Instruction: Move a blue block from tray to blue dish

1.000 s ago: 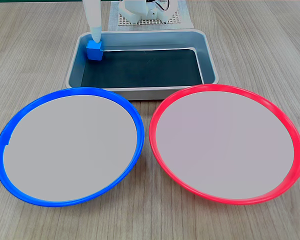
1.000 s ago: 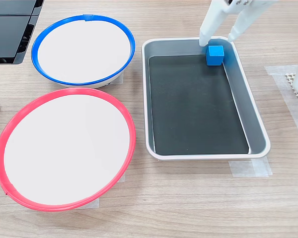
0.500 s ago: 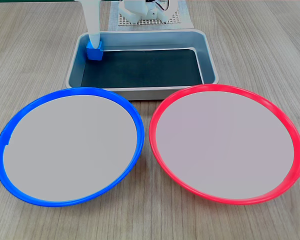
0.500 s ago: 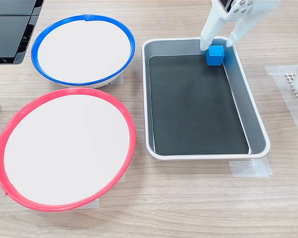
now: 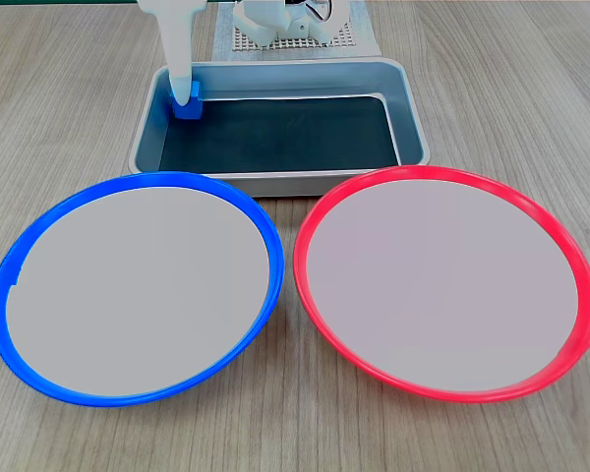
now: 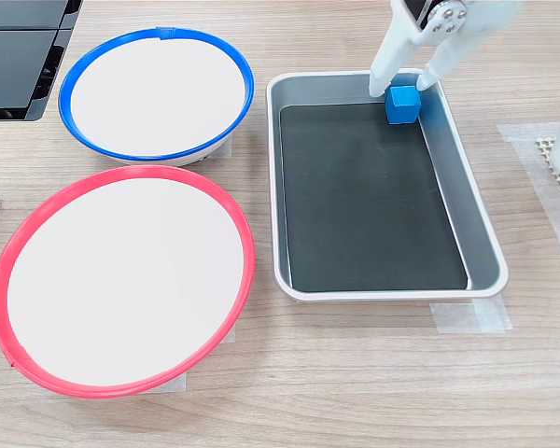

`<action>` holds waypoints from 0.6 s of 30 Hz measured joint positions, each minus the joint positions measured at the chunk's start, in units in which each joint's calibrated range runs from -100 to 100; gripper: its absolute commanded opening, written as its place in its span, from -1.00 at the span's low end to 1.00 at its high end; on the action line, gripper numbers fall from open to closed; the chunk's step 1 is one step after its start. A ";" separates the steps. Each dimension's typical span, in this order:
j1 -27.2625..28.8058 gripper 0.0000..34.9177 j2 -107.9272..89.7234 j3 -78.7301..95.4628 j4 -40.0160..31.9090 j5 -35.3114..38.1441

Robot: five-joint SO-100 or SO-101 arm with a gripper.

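Wooden worktop [image 6: 355, 373], my pincer [image 6: 403, 88] open around the blue block [image 6: 402, 104] in the tray's [image 6: 476, 224] corner, blue dish [image 6: 155, 34] and red dish [image 6: 121, 187] nearly touching.

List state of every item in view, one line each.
blue block: on the tray floor, in a corner, between the gripper's fingertips
gripper: open, fingers either side of the block, not yet closed on it
tray: flat on the table, holds only the block
blue dish: nothing in it
red dish: nothing in it
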 measured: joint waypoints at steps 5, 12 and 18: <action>-0.18 0.04 0.94 0.18 -1.31 0.00; -3.19 0.04 2.22 0.18 -2.53 -1.22; -7.61 0.01 2.73 0.18 -4.32 -3.52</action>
